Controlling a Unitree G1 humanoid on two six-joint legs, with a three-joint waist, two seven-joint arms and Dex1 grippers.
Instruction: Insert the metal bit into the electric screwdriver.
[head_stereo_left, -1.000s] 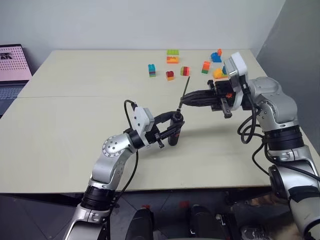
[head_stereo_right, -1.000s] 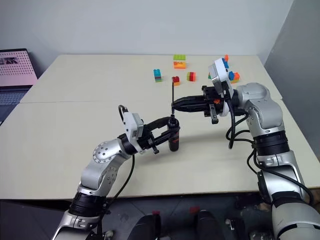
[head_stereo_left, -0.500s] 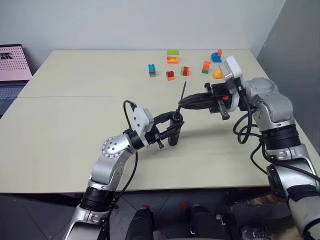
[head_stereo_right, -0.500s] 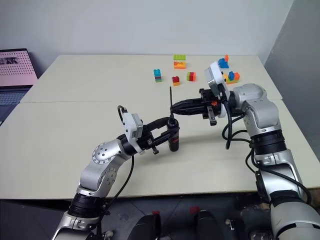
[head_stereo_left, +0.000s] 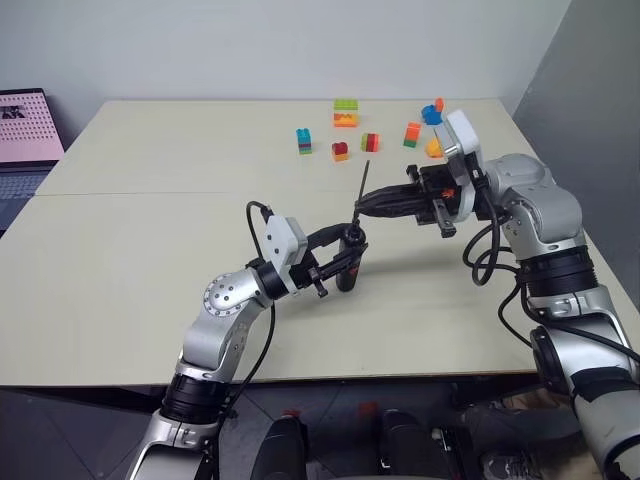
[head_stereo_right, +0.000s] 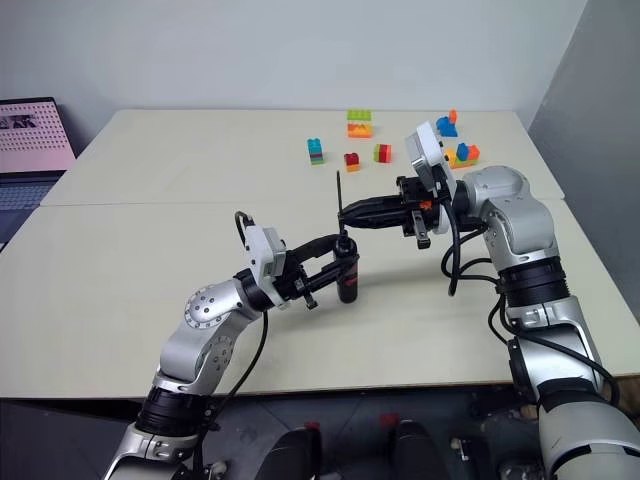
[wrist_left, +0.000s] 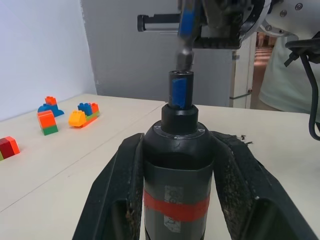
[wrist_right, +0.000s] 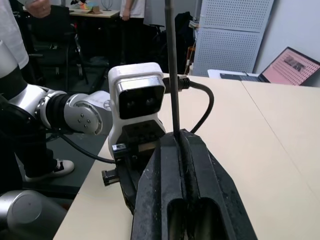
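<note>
Left eye view: the left end effector (head_stereo_left: 347, 262) is clamped around the electric screwdriver (head_stereo_left: 349, 266), which stands upright with its base above the counter (head_stereo_left: 150, 240) and its tip up. The right end effector (head_stereo_left: 362, 210) reaches in from the right, fingers pressed together on the metal bit (head_stereo_left: 362, 188), which stands nearly upright just above the screwdriver's tip. Coloured toy blocks (head_stereo_left: 345, 112) lie scattered at the far side of the counter, and a laptop (head_stereo_left: 25, 140) sits off its left edge.

Left wrist view: the two fingers (wrist_left: 120, 190) grip the screwdriver's black body on either side of its red band (wrist_left: 176, 209). The bit's lower end hangs blurred just above the bluish tip.

Right wrist view: the closed fingers (wrist_right: 167, 185) pinch the thin bit, which rises straight up.
</note>
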